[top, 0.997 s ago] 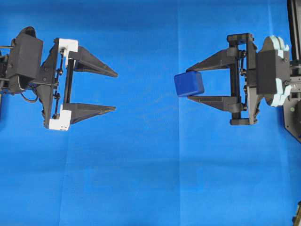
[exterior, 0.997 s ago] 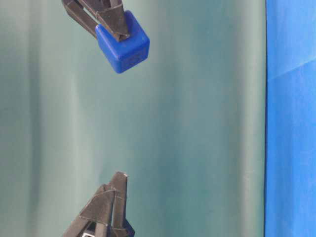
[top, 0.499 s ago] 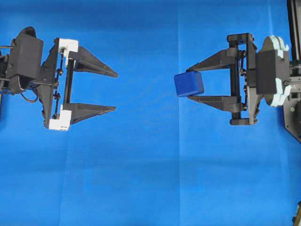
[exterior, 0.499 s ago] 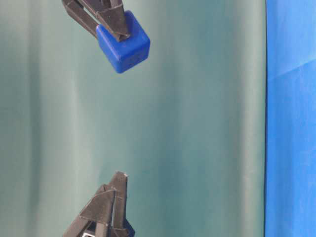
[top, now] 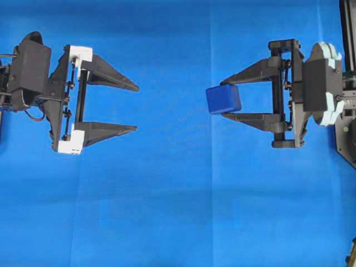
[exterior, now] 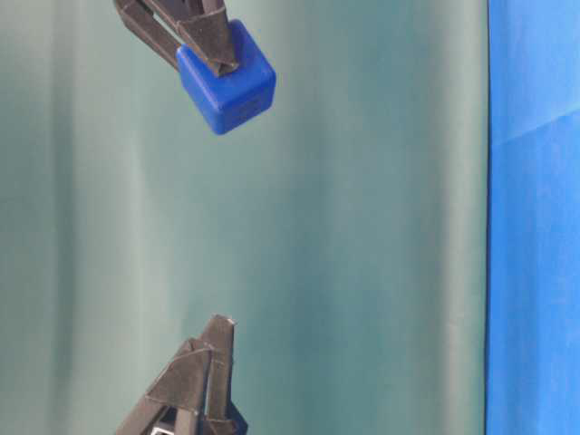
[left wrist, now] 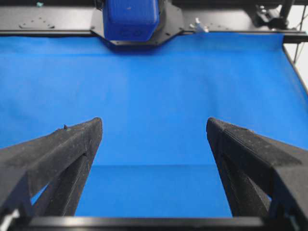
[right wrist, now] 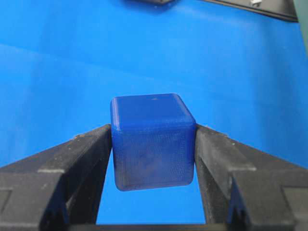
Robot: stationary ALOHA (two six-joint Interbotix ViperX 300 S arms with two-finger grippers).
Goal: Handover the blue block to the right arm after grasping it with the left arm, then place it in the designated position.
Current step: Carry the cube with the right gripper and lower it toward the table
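Note:
The blue block (top: pixel 223 99) is a small dark-blue cube, pinched at the tips of the right arm's gripper (top: pixel 223 99), which is shut on it above the cloth. In the right wrist view the blue block (right wrist: pixel 152 140) sits between both fingers (right wrist: pixel 77 159), touching each. The left arm's gripper (top: pixel 137 108), with white brackets, stands wide open and holds nothing, well to the left of the block and facing it. From the left wrist, the left gripper (left wrist: pixel 154 127) frames bare cloth, and the blue block (left wrist: pixel 130 18) shows far ahead. At table level the blue block (exterior: pixel 227 80) hangs high.
Blue cloth (top: pixel 178 211) covers the table. Black frame parts stand at the right edge (top: pixel 347 33) and along the far side in the left wrist view (left wrist: pixel 48 21). A grey-green backdrop (exterior: pixel 362 227) fills the table-level view.

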